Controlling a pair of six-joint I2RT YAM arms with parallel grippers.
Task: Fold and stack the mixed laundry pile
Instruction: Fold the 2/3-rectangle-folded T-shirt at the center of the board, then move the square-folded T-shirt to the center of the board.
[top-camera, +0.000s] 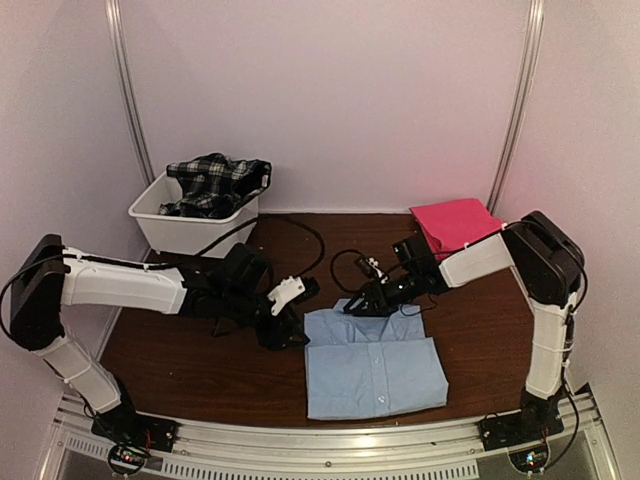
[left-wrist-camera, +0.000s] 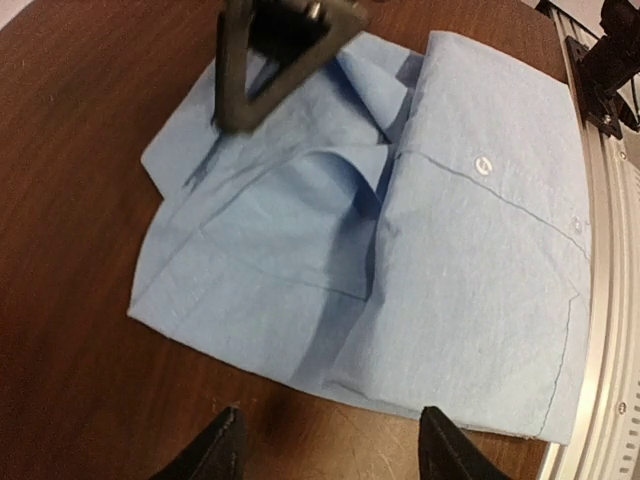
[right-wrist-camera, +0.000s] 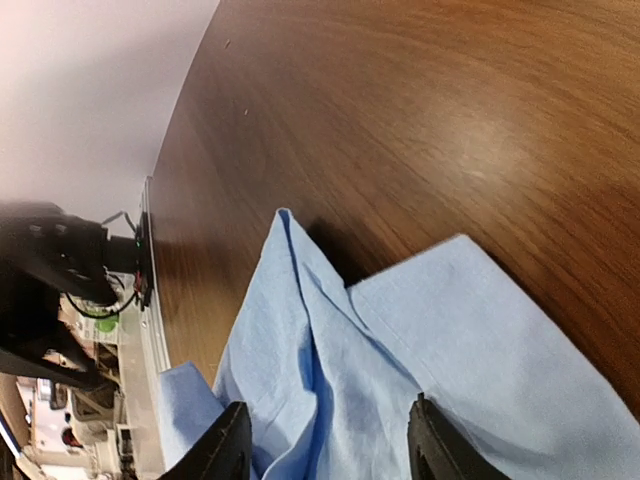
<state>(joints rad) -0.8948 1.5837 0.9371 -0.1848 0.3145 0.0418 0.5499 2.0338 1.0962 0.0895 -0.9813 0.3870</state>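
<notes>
The light blue collared shirt (top-camera: 372, 365) lies folded into a rectangle on the dark wooden table (top-camera: 180, 350), buttons up. My left gripper (top-camera: 287, 332) sits at the shirt's left edge. In the left wrist view it (left-wrist-camera: 330, 452) is open over bare wood just off the shirt's (left-wrist-camera: 400, 250) hem. My right gripper (top-camera: 363, 302) hovers at the shirt's far collar edge. It (right-wrist-camera: 330, 445) stands open, with a raised ridge of blue cloth (right-wrist-camera: 330, 360) under the gap. A bright pink-red cloth (top-camera: 455, 224) lies folded at the back right. The black-and-white plaid garment (top-camera: 215, 183) is heaped in the tub.
A white plastic tub (top-camera: 185, 222) stands at the back left corner. Black cables (top-camera: 300, 235) trail across the table behind the grippers. A metal rail (top-camera: 330, 452) runs along the near edge, and pale walls close in the back and sides.
</notes>
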